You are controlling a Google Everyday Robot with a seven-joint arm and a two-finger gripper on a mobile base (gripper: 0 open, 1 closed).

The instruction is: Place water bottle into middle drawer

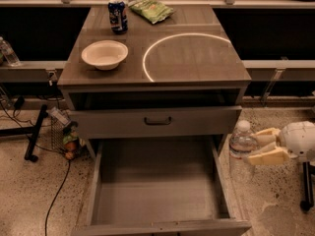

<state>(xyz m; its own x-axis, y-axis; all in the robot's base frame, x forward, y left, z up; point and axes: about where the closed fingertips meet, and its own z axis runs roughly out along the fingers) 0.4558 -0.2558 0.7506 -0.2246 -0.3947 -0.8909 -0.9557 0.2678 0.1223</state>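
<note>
Holding water bottle just outside middle drawer's right wall.
Your gripper was clamped on its ribbed mid-body; btl looked light & crushable, so gentle squeeze suited.

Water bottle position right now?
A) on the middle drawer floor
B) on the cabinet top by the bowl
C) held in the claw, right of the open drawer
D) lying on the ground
C: the claw grips the water bottle upright, just outside the right wall of the middle drawer.

Cream tool, right of grey drawer, holds clear bottle.
</note>
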